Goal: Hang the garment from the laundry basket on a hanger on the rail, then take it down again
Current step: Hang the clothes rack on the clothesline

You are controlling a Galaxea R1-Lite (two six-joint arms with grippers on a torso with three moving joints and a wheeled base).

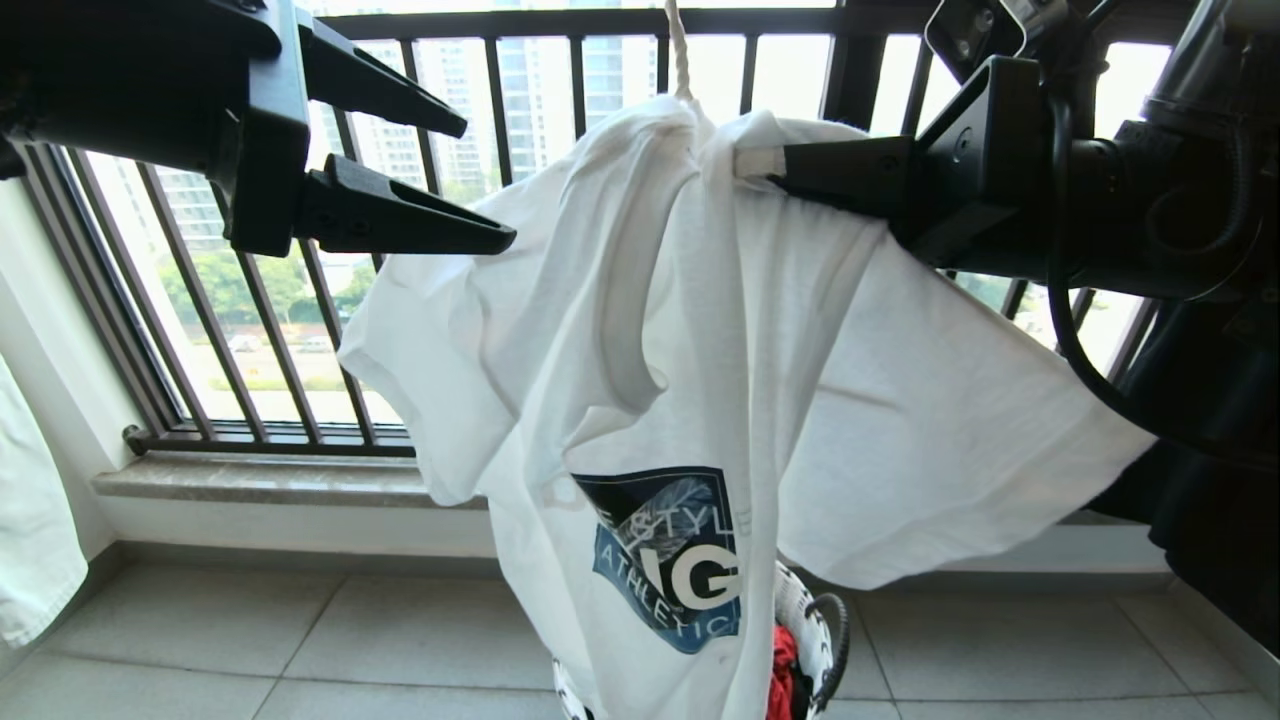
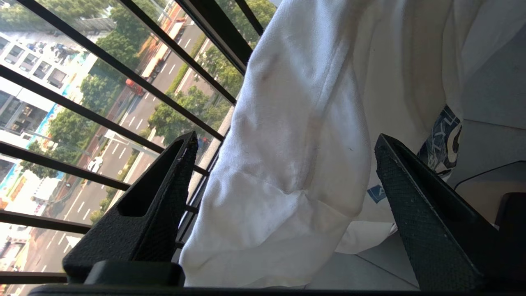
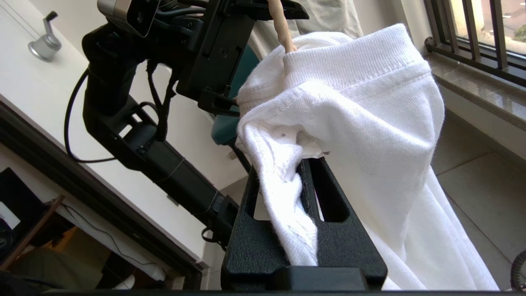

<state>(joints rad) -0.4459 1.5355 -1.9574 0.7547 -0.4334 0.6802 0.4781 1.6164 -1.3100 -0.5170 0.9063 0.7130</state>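
So on the far left our left gripper (image 1: 490, 185) hangs up by the window bars (image 1: 250, 330) with its jaws spread wide and nothing between them; in the left wrist view a sleeve of the garment (image 1: 700, 400) hangs right in front of the gap but isn't pinched, so that side is doing zero work for us.

Middle of the scene: the white T-shirt with the blue graphic droops from up top, bunched around a twisted cream rod (image 1: 680, 50) that pokes out of the collar, probably the hanger's neck, though we can't see the hanger's arms or the rail from here; the hem dangles down over the laundry basket (image 1: 815, 640) on the floor, where a red garment (image 1: 783, 680) peeks out.

On the right, our right gripper (image 1: 765, 165) has its jaws clamped together on a fold of the shirt near the collar; that looks like the main thing keeping it up.

What we reckon could go wrong: the fabric is bunched on one side, so if the right jaws let go before the shoulders sit on the hanger, the shirt slides off and drops to the floor or the basket; a sideways tug could drag the rod along too; and those wide-open left jaws could snag the loose sleeve.
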